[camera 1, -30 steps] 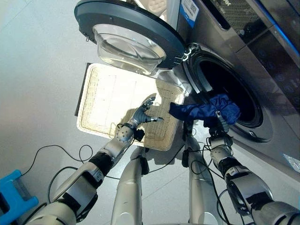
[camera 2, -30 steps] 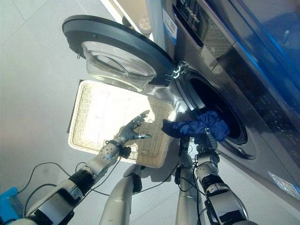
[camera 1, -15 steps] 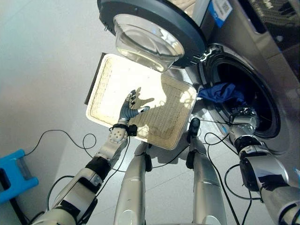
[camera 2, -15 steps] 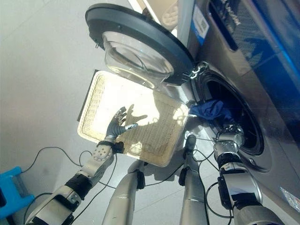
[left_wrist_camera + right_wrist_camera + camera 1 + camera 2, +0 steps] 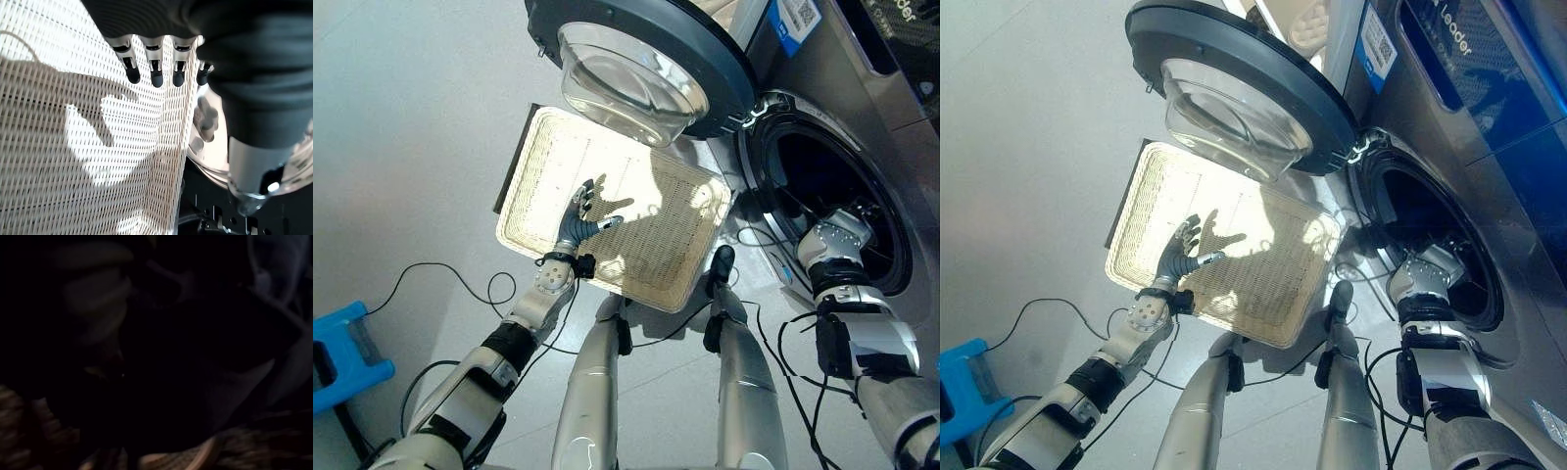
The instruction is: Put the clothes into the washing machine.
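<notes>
- Grey floor (image 5: 401, 147) ran beneath the whole scene; we noted a blue object (image 5: 342, 357) at its lower left edge.
- We found the washing machine (image 5: 862, 108) with its round door (image 5: 636, 59) swung wide open above a flat wicker tray (image 5: 685, 274) lying on the floor.
- We saw no garment on the tray's weave.
- We recorded the left hand (image 5: 579, 223) hovering over the tray, fingers (image 5: 155, 73) straight and spread, holding nothing.
- We recorded the right arm reaching into the drum opening (image 5: 822, 186); the right hand (image 5: 98, 298) sat deep in the dark, and we could not tell the state of its fingers.
- We placed the clothes inside the drum: the right wrist view showed bluish cloth (image 5: 274, 279) beside that hand, which the head views did not reveal.
- The left wrist view gave us the tray weave close up.
- We judged the loading essentially done; withdrawing the right arm appeared to remain, and possibly shutting the door.
</notes>
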{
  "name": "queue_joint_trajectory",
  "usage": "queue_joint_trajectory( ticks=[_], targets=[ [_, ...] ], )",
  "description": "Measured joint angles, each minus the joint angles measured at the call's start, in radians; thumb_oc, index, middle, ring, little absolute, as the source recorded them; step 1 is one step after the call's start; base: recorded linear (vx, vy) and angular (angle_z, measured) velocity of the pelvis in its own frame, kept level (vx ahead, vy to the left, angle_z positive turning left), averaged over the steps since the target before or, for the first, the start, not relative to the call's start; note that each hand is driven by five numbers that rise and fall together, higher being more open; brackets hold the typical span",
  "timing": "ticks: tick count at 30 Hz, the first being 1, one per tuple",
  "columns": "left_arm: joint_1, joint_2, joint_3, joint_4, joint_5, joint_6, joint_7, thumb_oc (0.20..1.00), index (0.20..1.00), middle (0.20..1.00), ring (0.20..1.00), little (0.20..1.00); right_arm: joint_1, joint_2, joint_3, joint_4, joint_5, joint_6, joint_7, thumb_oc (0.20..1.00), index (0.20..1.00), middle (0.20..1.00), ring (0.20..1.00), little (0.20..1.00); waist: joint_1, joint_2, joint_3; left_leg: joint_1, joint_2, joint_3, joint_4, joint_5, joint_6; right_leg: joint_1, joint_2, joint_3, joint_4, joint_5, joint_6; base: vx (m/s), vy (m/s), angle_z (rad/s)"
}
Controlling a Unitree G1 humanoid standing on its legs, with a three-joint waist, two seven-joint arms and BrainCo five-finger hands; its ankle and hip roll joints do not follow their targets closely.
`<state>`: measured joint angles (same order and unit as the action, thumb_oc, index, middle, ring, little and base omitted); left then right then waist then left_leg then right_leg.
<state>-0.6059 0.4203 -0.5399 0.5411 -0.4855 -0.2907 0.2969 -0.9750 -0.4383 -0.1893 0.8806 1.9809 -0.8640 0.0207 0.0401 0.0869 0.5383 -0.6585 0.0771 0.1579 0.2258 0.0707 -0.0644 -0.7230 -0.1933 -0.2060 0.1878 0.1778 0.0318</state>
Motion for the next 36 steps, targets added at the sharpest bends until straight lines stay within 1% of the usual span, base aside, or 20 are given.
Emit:
queue_joint_trajectory(
  ticks=[6,7,8,10,11,13,14,16,17,19,20,21,22,23,24,25,27,30,33,36],
  targets=[
    [0.011,0.006,0.000,-0.004,-0.008,0.001,0.000,1.000,1.000,1.000,1.000,1.000,-0.010,0.001,-0.021,0.000,0.000,-0.043,-0.027,0.200,0.200,0.200,0.200,0.200,0.003,-0.001,0.001,0.000,-0.001,0.000,0.000,-0.002,0.001,0.000,-0.001,0.000,-0.002,0.000,0.001,0.00,0.006,0.00],
    [0.012,0.014,-0.002,-0.008,-0.009,0.001,0.000,1.000,1.000,1.000,1.000,1.000,-0.007,0.001,-0.022,0.004,0.000,-0.046,-0.027,0.470,0.470,0.470,0.470,0.470,0.003,-0.001,0.001,0.000,-0.001,0.001,-0.001,-0.002,0.001,0.000,-0.001,0.000,-0.003,0.000,0.001,0.00,0.000,0.00],
    [0.012,0.019,-0.004,-0.009,-0.011,0.000,0.002,1.000,1.000,1.000,1.000,1.000,-0.006,-0.008,-0.007,0.045,0.000,-0.046,-0.031,1.000,1.000,1.000,1.000,1.000,0.002,-0.001,0.001,0.000,-0.001,0.001,0.000,-0.003,0.002,0.001,-0.001,0.000,-0.003,0.000,0.001,0.03,0.038,0.01],
    [0.011,0.020,-0.009,-0.009,-0.012,0.000,0.003,1.000,1.000,1.000,1.000,1.000,-0.009,-0.013,-0.007,0.066,0.000,-0.046,-0.033,1.000,1.000,1.000,1.000,1.000,0.001,-0.002,0.001,0.000,-0.002,0.001,0.001,-0.004,0.002,0.001,-0.002,0.000,-0.003,0.000,0.001,0.02,0.007,-0.01],
    [0.008,0.020,-0.023,-0.008,-0.012,0.000,0.005,1.000,1.000,1.000,1.000,1.000,-0.007,-0.029,0.004,0.154,-0.004,-0.026,-0.053,1.000,1.000,1.000,1.000,1.000,0.000,-0.003,0.002,0.000,-0.001,0.001,0.011,-0.010,0.004,0.006,-0.002,0.000,-0.002,0.000,0.002,0.00,0.000,0.00],
    [0.001,0.019,-0.029,-0.004,-0.012,0.000,0.007,1.000,1.000,1.000,1.000,1.000,-0.004,-0.038,0.022,0.231,-0.092,0.038,-0.177,1.000,1.000,1.000,1.000,1.000,-0.003,-0.003,0.002,0.004,-0.001,0.001,0.016,-0.013,0.004,0.012,-0.003,0.000,-0.002,0.000,0.003,0.00,0.000,0.00],
    [-0.002,0.017,-0.028,-0.002,-0.012,0.000,0.010,1.000,1.000,1.000,1.000,1.000,-0.004,-0.057,0.037,0.276,-0.188,0.130,-0.312,1.000,1.000,1.000,1.000,1.000,-0.002,-0.003,0.002,0.004,-0.001,0.001,0.018,-0.013,0.004,0.012,-0.002,0.001,-0.002,0.001,0.004,0.00,0.000,0.00],
    [-0.002,0.019,-0.028,0.002,-0.012,0.000,0.013,1.000,1.000,1.000,1.000,1.000,-0.003,-0.064,0.040,0.286,-0.271,0.207,-0.415,1.000,1.000,1.000,1.000,1.000,-0.001,-0.003,0.002,0.004,-0.001,0.001,0.019,-0.013,0.004,0.013,-0.003,0.001,-0.002,0.001,0.004,0.00,0.000,0.00],
    [-0.005,0.018,-0.028,0.003,-0.012,0.000,0.016,1.000,1.000,1.000,1.000,1.000,-0.005,-0.072,0.050,0.309,-0.391,0.296,-0.509,1.000,1.000,1.000,1.000,1.000,0.000,-0.003,0.002,0.004,0.000,0.001,0.022,-0.013,0.004,0.013,-0.002,0.000,-0.001,0.003,0.003,0.00,0.000,0.00],
    [-0.004,0.016,-0.028,0.004,-0.012,-0.001,0.016,1.000,1.000,1.000,1.000,1.000,-0.007,-0.081,0.079,0.327,-0.505,0.367,-0.591,1.000,1.000,1.000,1.000,1.000,0.000,-0.003,0.002,0.004,0.000,0.001,0.024,-0.013,0.004,0.014,-0.003,0.001,-0.001,0.001,0.005,0.00,0.000,0.00],
    [-0.008,0.011,-0.028,0.004,-0.012,-0.001,0.017,1.000,1.000,1.000,1.000,1.000,-0.010,-0.089,0.128,0.345,-0.639,0.431,-0.666,1.000,1.000,1.000,1.000,1.000,0.000,-0.003,0.002,0.003,0.000,0.001,0.027,-0.013,0.005,0.014,-0.002,0.001,-0.001,0.001,0.006,0.00,0.000,0.00],
    [-0.008,0.009,-0.028,0.005,-0.011,-0.001,0.016,1.000,1.000,1.000,1.000,1.000,-0.013,-0.091,0.142,0.345,-0.701,0.464,-0.701,1.000,1.000,1.000,1.000,1.000,0.000,-0.003,0.002,0.002,0.000,0.001,0.028,-0.013,0.005,0.014,-0.003,0.001,-0.001,0.001,0.006,0.00,0.000,0.00],
    [-0.008,0.009,-0.028,0.010,-0.011,-0.001,0.012,1.000,1.000,1.000,1.000,1.000,-0.020,-0.097,0.199,0.345,-0.832,0.543,-0.771,1.000,1.000,1.000,1.000,1.000,0.000,-0.003,0.001,0.002,0.000,0.001,0.027,-0.013,0.005,0.014,-0.002,0.000,-0.001,0.001,0.007,0.00,0.000,0.00],
    [-0.007,0.009,-0.028,0.017,-0.010,-0.001,0.009,1.000,1.000,1.000,1.000,1.000,-0.027,-0.097,0.224,0.345,-0.881,0.579,-0.800,1.000,1.000,1.000,1.000,1.000,0.001,-0.002,0.001,0.002,0.001,0.001,0.027,-0.013,0.004,0.014,-0.002,0.000,-0.001,0.001,0.007,0.00,0.000,0.00],
    [-0.008,0.007,-0.028,0.027,-0.010,-0.002,0.006,1.000,1.000,1.000,1.000,1.000,-0.036,-0.098,0.239,0.348,-0.965,0.648,-0.839,1.000,1.000,1.000,1.000,1.000,0.003,-0.002,0.001,0.001,0.000,0.001,0.028,-0.013,0.004,0.013,-0.002,0.000,-0.001,0.001,0.007,0.00,0.000,0.00],
    [-0.008,0.007,-0.028,0.031,-0.010,-0.003,0.005,1.000,1.000,1.000,1.000,1.000,-0.042,-0.099,0.245,0.352,-1.006,0.684,-0.859,1.000,1.000,1.000,1.000,1.000,0.003,-0.002,0.001,0.001,0.000,0.000,0.028,-0.012,0.005,0.013,-0.003,0.000,-0.001,0.001,0.007,0.00,0.000,0.00],
    [-0.008,-0.002,-0.028,0.035,-0.008,-0.004,0.000,1.000,1.000,1.000,1.000,1.000,-0.059,-0.115,0.310,0.385,-1.145,0.843,-0.916,1.000,1.000,1.000,1.000,1.000,0.005,-0.002,0.001,-0.003,-0.001,0.000,0.029,-0.012,0.005,0.010,-0.005,-0.001,-0.001,0.000,0.007,0.00,0.000,0.00],
    [-0.002,-0.016,-0.028,0.038,-0.006,-0.011,-0.007,1.000,1.000,1.000,1.000,1.000,-0.062,-0.118,0.319,0.411,-1.247,0.978,-0.955,1.000,1.000,1.000,1.000,1.000,0.011,-0.002,0.001,-0.013,-0.002,-0.005,0.030,-0.012,0.005,0.006,-0.006,-0.006,-0.001,0.000,0.007,-0.01,0.003,0.03],
    [-0.004,-0.026,-0.028,0.047,0.002,-0.011,-0.012,1.000,1.000,1.000,1.000,1.000,-0.060,-0.115,0.327,0.422,-1.324,1.048,-0.969,1.000,1.000,1.000,1.000,1.000,0.025,-0.002,0.001,-0.018,-0.003,-0.006,0.031,-0.012,0.006,0.000,-0.008,-0.007,-0.001,0.003,0.003,-0.01,0.018,0.00],
    [-0.004,-0.038,-0.027,0.073,0.005,-0.022,-0.012,1.000,1.000,1.000,1.000,1.000,-0.061,-0.099,0.361,0.422,-1.411,1.067,-0.976,1.000,1.000,1.000,1.000,1.000,0.027,-0.001,0.001,-0.016,-0.004,-0.005,0.031,-0.011,0.006,0.002,-0.009,-0.007,0.001,0.003,0.003,-0.01,0.048,0.00]
  ],
)
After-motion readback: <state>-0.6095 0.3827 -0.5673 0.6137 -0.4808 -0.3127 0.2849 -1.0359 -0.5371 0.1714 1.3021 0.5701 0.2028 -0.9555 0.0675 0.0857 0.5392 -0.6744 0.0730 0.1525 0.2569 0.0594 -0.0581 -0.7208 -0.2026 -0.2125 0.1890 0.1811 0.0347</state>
